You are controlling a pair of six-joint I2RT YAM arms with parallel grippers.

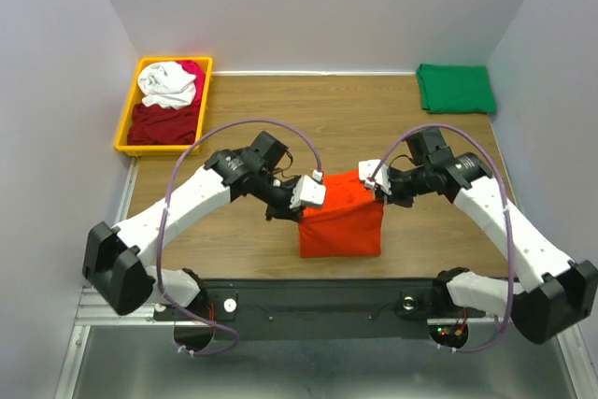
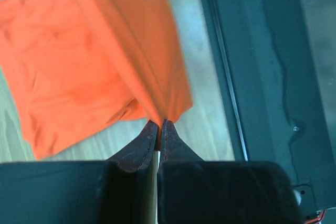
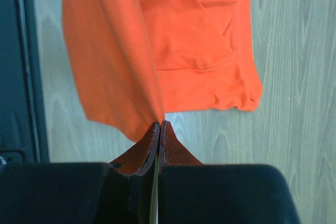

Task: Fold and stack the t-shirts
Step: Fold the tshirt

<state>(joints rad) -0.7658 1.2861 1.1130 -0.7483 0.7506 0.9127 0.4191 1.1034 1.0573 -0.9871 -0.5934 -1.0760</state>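
Over the table (image 1: 280, 109), arms angled inward, left fingers (image 2: 144, 141) and right fingers (image 3: 149, 143) pinch up the orange t-shirt (image 1: 341, 223).

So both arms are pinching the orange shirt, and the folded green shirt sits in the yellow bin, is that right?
Not quite. The top view shows the green shirt folded on the table at its far right corner, not in the bin. The rest is right.

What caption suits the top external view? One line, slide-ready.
The left gripper and right gripper pinch the orange t-shirt mid-fold on the wooden table.
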